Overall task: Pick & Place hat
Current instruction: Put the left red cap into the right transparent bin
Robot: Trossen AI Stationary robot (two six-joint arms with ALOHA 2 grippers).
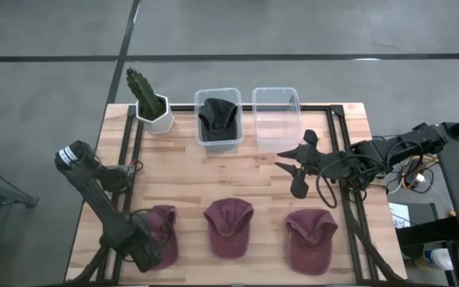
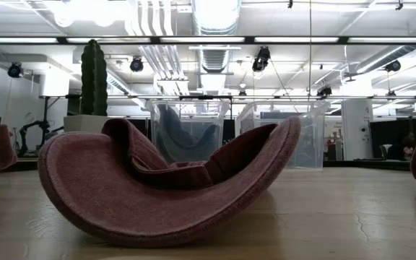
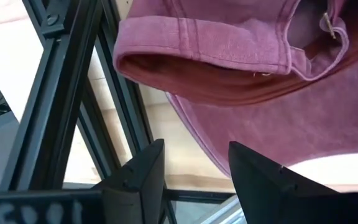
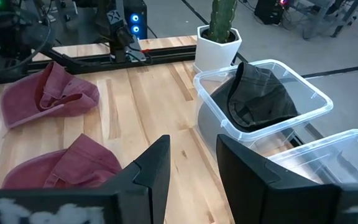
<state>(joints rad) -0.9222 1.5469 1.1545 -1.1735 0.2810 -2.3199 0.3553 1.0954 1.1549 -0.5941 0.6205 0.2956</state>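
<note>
Hats in a row of three along the counter's [image 1: 190, 163] near edge: left maroon hat [image 1: 162, 231], middle maroon hat [image 1: 229, 226], right maroon hat [image 1: 311, 239]. Left gripper [image 1: 151, 257] sits low at the left hat's edge, fingers apart, probably lining up a grab. Right gripper [image 1: 297, 169] hovers open beside the empty bin [image 1: 276, 113], waiting. Dark hat [image 1: 217, 116] already lies in the neighbouring bin [image 1: 217, 140].

Matt maroon cloth caps [image 1: 229, 227] are lying on a smooth, pale wood table [image 1: 253, 171]; clear glossy plastic bins [image 1: 276, 114] are sitting far, beside a white glossy planter [image 1: 155, 114].
</note>
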